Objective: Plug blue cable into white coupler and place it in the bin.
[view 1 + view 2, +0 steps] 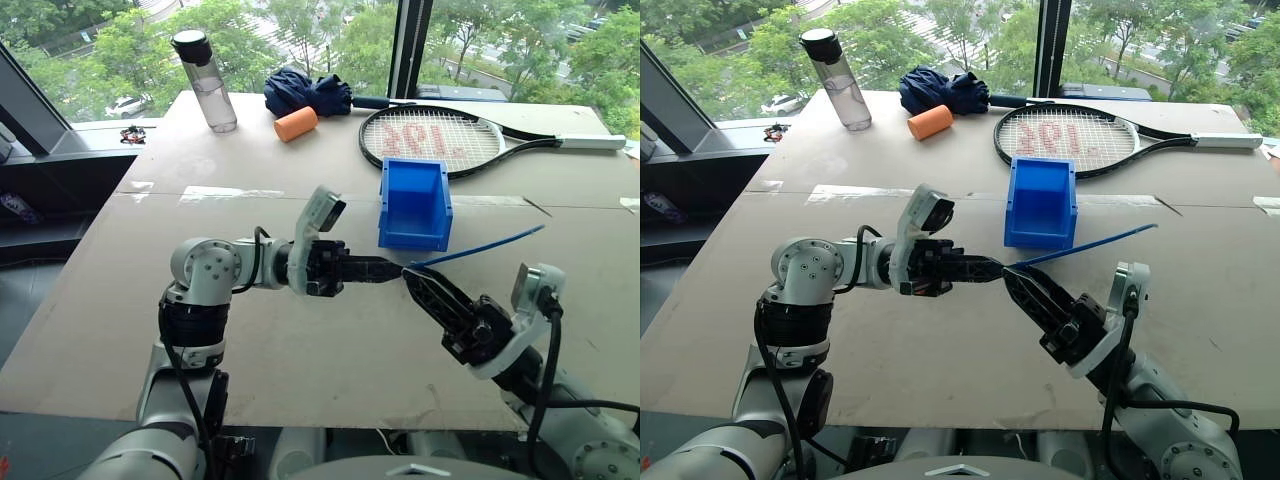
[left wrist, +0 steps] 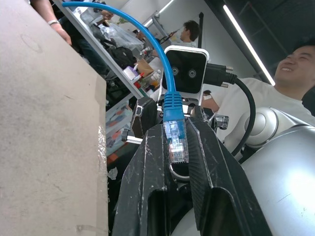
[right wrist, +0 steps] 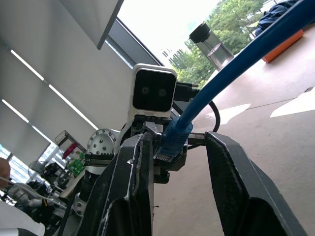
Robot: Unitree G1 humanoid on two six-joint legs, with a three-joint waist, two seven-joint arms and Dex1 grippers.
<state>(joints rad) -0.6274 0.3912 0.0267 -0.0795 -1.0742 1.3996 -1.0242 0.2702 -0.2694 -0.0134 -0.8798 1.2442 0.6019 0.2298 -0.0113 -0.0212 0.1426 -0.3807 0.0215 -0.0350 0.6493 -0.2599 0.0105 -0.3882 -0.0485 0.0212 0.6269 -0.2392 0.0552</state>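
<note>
Thin bright blue cable (image 1: 480, 246) clamped at clear plug end by closed left gripper (image 1: 398, 270), raised above tabletop just before blue plastic bin (image 1: 414, 203). Right gripper (image 1: 418, 283) set part-open around same plug. White coupler not made out; mating unconfirmed, binning outstanding.

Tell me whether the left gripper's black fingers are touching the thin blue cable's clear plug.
Touching. In the left wrist view the black fingers press against both sides of the clear plug of the blue cable, no gap showing.
</note>
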